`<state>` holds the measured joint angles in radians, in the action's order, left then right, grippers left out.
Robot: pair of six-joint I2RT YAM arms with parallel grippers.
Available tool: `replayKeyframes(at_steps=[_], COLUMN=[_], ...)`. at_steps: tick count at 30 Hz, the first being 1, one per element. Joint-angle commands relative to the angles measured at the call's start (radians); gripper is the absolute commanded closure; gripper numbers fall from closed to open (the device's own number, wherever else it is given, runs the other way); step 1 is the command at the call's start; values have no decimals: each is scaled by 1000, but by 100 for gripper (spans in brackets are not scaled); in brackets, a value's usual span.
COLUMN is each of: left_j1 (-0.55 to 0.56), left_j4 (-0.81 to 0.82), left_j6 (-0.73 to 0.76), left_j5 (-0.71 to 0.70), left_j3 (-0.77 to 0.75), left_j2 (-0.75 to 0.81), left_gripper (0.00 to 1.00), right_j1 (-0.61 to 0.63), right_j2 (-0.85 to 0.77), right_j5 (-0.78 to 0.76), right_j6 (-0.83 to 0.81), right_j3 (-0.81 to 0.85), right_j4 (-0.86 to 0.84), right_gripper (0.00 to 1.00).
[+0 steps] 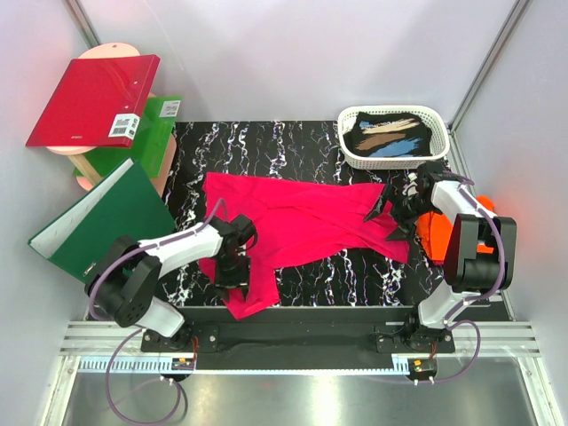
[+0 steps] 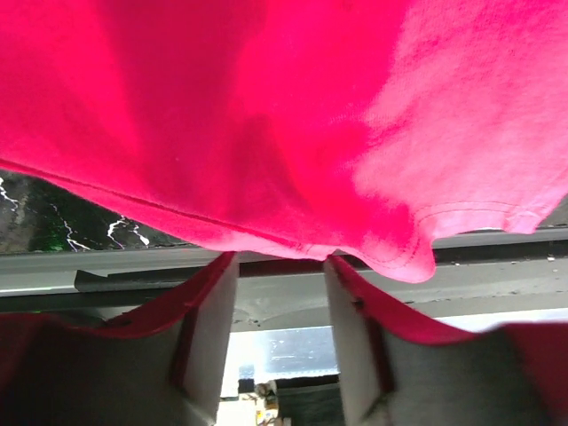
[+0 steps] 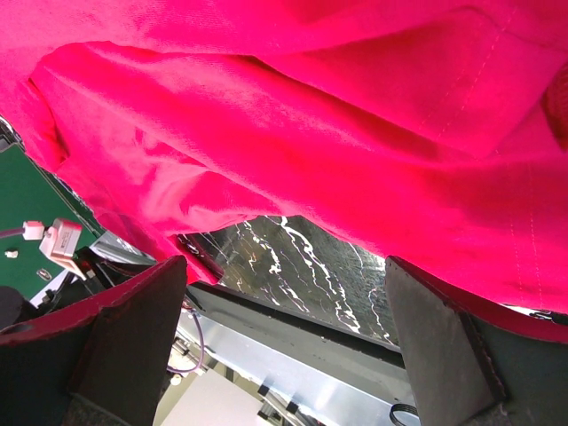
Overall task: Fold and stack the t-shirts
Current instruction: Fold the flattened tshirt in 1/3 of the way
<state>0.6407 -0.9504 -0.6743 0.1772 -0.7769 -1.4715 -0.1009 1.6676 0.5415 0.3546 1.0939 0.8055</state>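
Magenta t-shirt (image 1: 302,217) beneath both: left tool (image 2: 280,259) partly apart, right tool (image 3: 286,262) spread wide.

Probably a robotics lab cell. Its white panel walls (image 1: 293,53) enclose a marbled black tabletop (image 1: 293,142). An aluminium rail (image 1: 98,337) runs along six o'clock.

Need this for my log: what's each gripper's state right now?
Left gripper: open, at the pink t-shirt hem, gripping nothing.
Right gripper: wide open, holding nothing.
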Motion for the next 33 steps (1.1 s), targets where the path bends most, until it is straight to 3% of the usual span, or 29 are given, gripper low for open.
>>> replayKeyframes(at_steps=[1,4,7,8,21,23,24,25,28,33], left_j1=[11,17,23,24,24,24,27,27,34,39], left_j4=[9,19,30,32,-77,-71,-67,-59,-45,-21], left_j6=[13,18,24,27,-21,-18,-15,-8,-5,-2], left_j5=[21,22,28,27,-47,-30,-16,-9,10,11], left_j3=[-6,2,10,10,-27,-24,-18,-15,-9,4], left_j2=[-29,-55,-81,-88,57,53,47,37,17,-12], left_gripper=[47,58,82,99,100,66,54,34,32,41], right_j1=[-8,-6,-6,-8,-8,-8,-8,-8,-8,-10], right_j2=[-3,-5,-5,-5,1,1,3,4,3,-2], right_j5=[18,15,14,12,17,15,17,17,15,12], right_j6=[-16,-16,-16,-16,-19,-19,-20,-20,-22,-23], right_j3=[32,26,21,21,26,26,27,27,26,21], right_j4=[-9,-12,-14,-11,-14,-12,-15,-15,-15,-12], right_gripper=[0,0,0,0,0,0,0,0,0,0])
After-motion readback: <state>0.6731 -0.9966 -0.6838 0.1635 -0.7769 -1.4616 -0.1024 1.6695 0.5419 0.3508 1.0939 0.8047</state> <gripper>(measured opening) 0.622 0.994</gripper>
